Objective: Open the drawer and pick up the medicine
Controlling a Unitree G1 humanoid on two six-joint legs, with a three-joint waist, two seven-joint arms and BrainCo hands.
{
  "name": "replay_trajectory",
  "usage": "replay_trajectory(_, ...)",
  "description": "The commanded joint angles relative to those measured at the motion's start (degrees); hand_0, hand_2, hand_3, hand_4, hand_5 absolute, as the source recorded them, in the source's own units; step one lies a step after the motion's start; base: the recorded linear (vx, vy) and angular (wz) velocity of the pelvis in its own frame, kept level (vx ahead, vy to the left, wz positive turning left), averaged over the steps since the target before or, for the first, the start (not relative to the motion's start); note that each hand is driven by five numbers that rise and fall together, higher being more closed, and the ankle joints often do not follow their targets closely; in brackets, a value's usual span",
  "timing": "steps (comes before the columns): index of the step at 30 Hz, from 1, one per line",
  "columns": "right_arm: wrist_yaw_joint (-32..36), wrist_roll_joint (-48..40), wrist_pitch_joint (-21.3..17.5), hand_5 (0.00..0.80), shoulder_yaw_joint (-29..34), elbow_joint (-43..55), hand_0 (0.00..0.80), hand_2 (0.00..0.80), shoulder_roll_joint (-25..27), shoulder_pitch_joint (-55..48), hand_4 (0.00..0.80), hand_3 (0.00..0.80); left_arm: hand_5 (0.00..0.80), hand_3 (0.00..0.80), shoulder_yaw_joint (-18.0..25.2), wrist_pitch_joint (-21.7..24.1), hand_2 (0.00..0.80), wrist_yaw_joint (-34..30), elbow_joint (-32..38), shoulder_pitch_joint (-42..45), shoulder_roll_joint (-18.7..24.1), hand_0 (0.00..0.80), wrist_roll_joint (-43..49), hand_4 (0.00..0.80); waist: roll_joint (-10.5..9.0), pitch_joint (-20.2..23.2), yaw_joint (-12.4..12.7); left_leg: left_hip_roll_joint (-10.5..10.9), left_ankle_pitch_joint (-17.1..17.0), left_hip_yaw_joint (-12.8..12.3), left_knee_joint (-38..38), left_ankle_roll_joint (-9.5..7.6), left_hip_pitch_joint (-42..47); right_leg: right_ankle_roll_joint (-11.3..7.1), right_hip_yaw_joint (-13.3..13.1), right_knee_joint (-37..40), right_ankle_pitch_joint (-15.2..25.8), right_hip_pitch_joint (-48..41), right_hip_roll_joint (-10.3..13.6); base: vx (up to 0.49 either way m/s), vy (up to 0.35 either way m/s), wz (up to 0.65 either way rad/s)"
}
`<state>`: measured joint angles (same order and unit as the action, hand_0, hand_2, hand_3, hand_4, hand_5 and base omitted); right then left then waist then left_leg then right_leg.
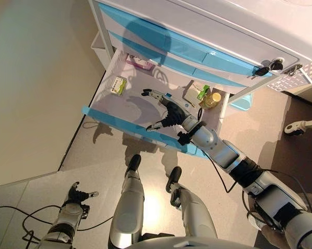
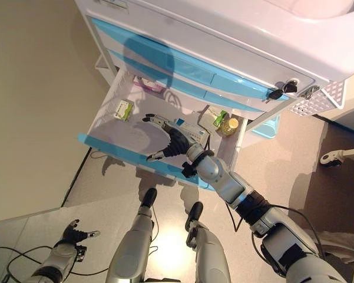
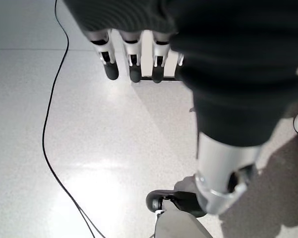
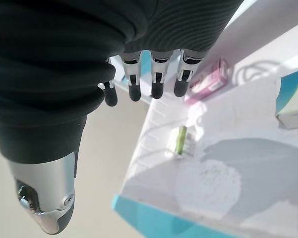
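Drawer: the drawer [image 1: 101,98] of the white cabinet [image 1: 223,26] is already pulled out, its blue front [image 1: 119,124] toward the robot, so I judge the first half of the task as done.
Medicine: several packs lie on the drawer floor, none is picked up. A green-and-white box [image 1: 118,85] lies near the left wall, a pink box [image 1: 140,64] at the back, a white-and-blue box [image 2: 188,128] just beside the right hand, and a green-white pack [image 1: 200,92] with a small yellow bottle [image 1: 213,99] at the right end.
Right hand: the right hand [image 1: 163,111] hovers over the middle of the drawer, fingers [image 4: 156,87] straight and spread, thumb apart, holding nothing.
Left hand: the left hand [image 1: 75,197] hangs low over the floor [image 3: 89,148], well apart from the drawer, fingers relaxed and empty.
What is left: to choose one pack, close the fingers on it and lift it out.
Hard to see: which pack is the target I cannot tell. Whether the right hand touches the white-and-blue box is not clear, because the hand covers part of it. The cabinet top is cut off by the frame.
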<state>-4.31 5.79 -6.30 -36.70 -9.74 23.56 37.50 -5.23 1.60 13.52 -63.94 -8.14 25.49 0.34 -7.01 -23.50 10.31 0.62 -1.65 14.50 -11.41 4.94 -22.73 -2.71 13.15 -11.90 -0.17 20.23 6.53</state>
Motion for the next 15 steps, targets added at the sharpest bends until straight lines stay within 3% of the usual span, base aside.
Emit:
replay_trajectory(1, -3.0, 4.4, -1.7, 0.0, -0.6, 0.9, 0.0, 0.0, -1.0, 3.0, 0.0, 0.0, 0.0, 0.0, -0.8, 0.3, 0.0, 1.3, -0.2, 2.3, 0.7, 0.0, -1.3, 0.0, -0.3, 1.0, -0.1, 4.3, -2.1, 1.2, 1.7, -4.86, -1.6, -2.78, 0.1, -1.7, -0.4, 0.2, 1.6, 0.0, 0.0, 0.0)
replay_trajectory(15, -10.5, 11.4, 1.4, 0.0, 1.7, -10.0, 0.0, 0.0, -2.9, 7.8, 0.0, 0.0, 0.0, 0.0, -4.4, 0.7, 0.0, 2.2, 0.5, 1.6, -1.1, 0.0, -1.7, 0.0, 1.18, 1.1, 0.4, 4.6, -2.5, 1.9, 2.5, -5.02, -1.3, -2.92, 0.5, -1.2, -0.2, -0.1, 1.8, 0.008, 0.004, 0.04)
